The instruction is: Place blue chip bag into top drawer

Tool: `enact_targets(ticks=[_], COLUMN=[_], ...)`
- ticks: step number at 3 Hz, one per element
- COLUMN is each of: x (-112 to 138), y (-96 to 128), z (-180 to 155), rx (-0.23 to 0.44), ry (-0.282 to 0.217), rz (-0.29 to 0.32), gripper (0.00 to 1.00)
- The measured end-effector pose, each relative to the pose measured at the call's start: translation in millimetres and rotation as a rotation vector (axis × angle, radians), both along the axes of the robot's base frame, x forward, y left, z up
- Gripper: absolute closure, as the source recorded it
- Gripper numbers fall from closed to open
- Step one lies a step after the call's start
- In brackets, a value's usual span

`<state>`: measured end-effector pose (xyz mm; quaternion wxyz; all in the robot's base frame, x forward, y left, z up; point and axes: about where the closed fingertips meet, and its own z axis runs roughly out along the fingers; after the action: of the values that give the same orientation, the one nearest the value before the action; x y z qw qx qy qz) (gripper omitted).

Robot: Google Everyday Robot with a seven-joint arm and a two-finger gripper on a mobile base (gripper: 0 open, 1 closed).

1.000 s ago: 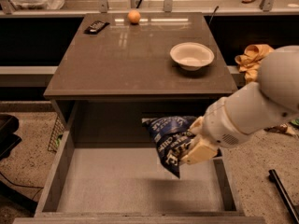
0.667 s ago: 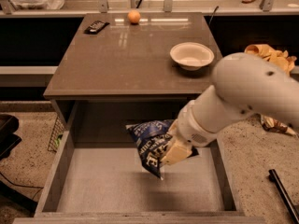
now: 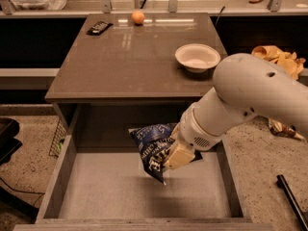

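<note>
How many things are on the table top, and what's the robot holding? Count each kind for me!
Bowls: 1, the white bowl on the table top
Oranges: 1, the orange
Black packets: 1, the black packet
Chip bags: 1, the blue chip bag, held by the gripper over the open top drawer
Total: 4

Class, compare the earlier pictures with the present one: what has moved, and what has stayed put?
The gripper, now opening around the chip bag, carried it leftwards over the open drawer and has not let it go. The bowl, orange and black packet stayed put, and the drawer stayed open.
</note>
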<state>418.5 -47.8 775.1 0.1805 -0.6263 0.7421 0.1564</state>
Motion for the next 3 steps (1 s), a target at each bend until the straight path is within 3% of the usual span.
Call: enact_targets(ticks=[2,3], x=[-1.3,-1.9], y=[1.7,2.6], z=[0.3,0.4], rx=[-0.003,-0.004], ry=[-0.001,-0.001], rz=[0.005,0.007], gripper=[0.13,0.0])
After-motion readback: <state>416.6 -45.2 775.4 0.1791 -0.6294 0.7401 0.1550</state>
